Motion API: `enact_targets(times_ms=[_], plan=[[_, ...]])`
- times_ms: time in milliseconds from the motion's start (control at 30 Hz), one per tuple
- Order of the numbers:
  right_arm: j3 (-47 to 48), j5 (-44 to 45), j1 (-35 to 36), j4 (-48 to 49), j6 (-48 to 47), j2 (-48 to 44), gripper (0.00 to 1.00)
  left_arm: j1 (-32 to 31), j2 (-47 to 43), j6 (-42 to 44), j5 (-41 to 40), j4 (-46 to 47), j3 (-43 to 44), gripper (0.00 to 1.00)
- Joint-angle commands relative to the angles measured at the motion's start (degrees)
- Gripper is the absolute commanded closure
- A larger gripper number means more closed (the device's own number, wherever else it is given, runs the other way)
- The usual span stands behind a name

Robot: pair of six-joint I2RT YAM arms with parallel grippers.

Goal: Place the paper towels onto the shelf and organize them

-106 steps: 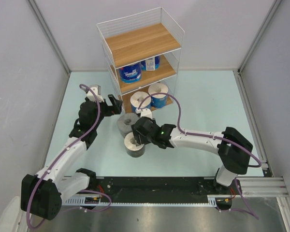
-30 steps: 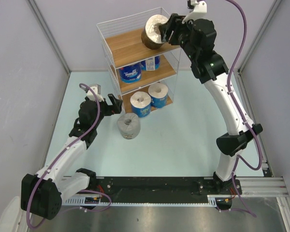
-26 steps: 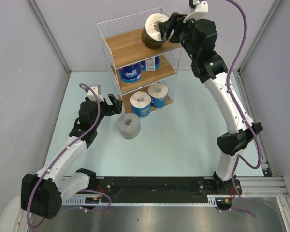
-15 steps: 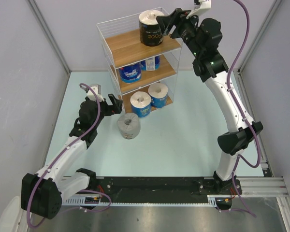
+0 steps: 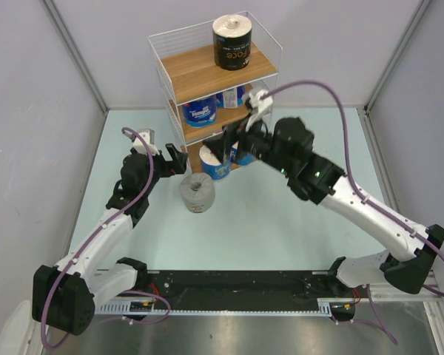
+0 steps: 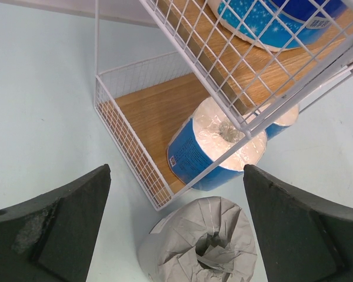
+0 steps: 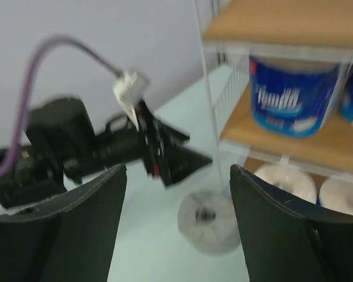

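Pale grey walls with metal corner posts close in a light blue-green bench (image 5: 281, 222), and a dark rail (image 5: 229, 285) at the near edge carries the two arm bases. The shelf (image 5: 200, 74) stands at the back centre, against the far wall.

The black paper towel (image 5: 231, 43) stands upright on the top board, near its right rear corner. Two blue rolls (image 5: 200, 112) (image 5: 229, 96) stand on the middle board, and two more (image 5: 216, 164) (image 5: 246, 154) sit on the bottom board. The grey roll (image 5: 197, 192) rests on the bench just in front of the shelf's lower left corner, outside the wire.

The right arm stretches across the bench toward the shelf front. Its right tool (image 5: 229, 142) hangs before the lower tiers, covering part of the bottom rolls from above; its fingers stand wide apart with nothing between them. The right wrist view is blurred.

The left tool (image 5: 174, 160) hovers just left of the grey roll, its fingers (image 6: 59, 223) spread and empty, the roll's crumpled end showing between them. Purple cables loop along both arms.
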Motion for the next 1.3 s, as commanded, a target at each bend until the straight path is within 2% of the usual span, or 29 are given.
enact_targets(times_ms=[0,100,233,333,500,967,1267], plan=[[-11.3,10.5,4.4,-3.3,4.2,0.4,0.24,0.4,-0.5,-0.6,0.1,0.6,2.9,0.00],[-14.2,15.6,8.3,-3.8,8.3,4.7,0.22,0.4,-1.1,-1.1,-1.8,0.1,2.9,0.00],[-15.5,18.5,9.1,0.1,13.8,11.9,0.21,0.4,-2.7,-1.1,-5.7,-1.3,3.1,0.00],[-15.4,17.3,7.7,4.7,17.2,16.1,0.22,0.5,-4.1,-1.0,-7.7,-2.0,2.8,0.00],[-14.9,12.9,4.1,5.3,23.0,21.0,0.22,0.7,-4.9,-0.7,-8.4,-2.7,2.9,0.00],[-14.6,9.5,2.9,9.0,23.6,26.3,0.22,0.8,-4.2,-0.8,-6.2,-1.5,2.4,0.00],[-13.8,13.5,3.3,8.2,23.3,29.7,0.24,0.9,-3.9,-0.9,-5.6,-1.0,2.3,0.00]])
